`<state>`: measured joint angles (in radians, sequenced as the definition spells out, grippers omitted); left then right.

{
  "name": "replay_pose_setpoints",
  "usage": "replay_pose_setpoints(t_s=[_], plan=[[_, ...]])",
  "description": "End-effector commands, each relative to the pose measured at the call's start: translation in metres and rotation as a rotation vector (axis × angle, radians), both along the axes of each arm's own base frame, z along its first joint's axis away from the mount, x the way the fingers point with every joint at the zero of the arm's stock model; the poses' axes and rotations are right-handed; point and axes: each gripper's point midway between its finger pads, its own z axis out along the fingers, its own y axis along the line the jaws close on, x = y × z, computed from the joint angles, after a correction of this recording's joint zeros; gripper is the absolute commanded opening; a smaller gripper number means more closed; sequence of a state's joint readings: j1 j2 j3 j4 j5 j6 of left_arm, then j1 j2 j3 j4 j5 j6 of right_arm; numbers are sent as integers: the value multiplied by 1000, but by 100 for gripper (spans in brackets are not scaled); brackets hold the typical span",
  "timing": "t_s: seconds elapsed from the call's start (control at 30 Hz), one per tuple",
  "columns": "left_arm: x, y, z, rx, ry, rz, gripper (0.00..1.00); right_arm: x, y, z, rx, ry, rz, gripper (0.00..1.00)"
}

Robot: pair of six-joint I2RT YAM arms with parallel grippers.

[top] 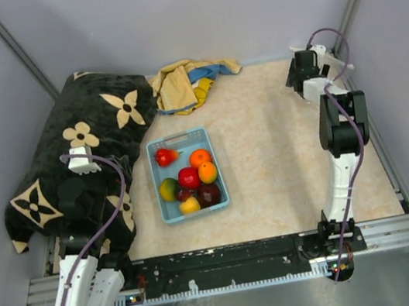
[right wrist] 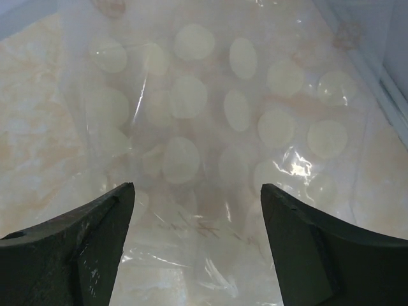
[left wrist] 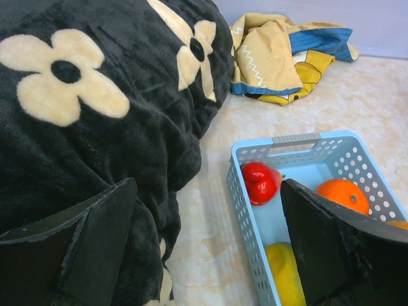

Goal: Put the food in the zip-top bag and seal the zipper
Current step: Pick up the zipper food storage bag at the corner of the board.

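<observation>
Eight fruits [top: 188, 178] counted in one basket [top: 156, 185]; one bag [right wrist: 210, 127] seen below right gripper [right wrist: 197, 191], spread, empty. Left gripper [left wrist: 209, 185] likewise spread, empty.

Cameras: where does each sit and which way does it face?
Top external: above and behind the bases, looking down on the table; both arms show.
Left wrist: on the left arm, facing forward past the black blanket to the blue basket; open left gripper frames it.
Right wrist: on the right arm, facing down at the clear bag; open right gripper shows.
Shared: top and left wrist both see basket, blanket, yellow cloth.
</observation>
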<state>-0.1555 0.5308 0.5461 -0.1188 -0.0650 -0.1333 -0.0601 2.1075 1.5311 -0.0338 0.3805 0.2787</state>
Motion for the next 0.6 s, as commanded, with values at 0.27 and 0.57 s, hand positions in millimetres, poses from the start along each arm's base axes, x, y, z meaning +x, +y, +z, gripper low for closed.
replay_pose_setpoints(t_s=[0.27,0.57], plan=[[4,-1,2,-24,-9,8,100,8,6,-25,-6,86,137,39],[3,-7,-1,-34,14,-28,100,-19,43,-1,-6,91,305,0]])
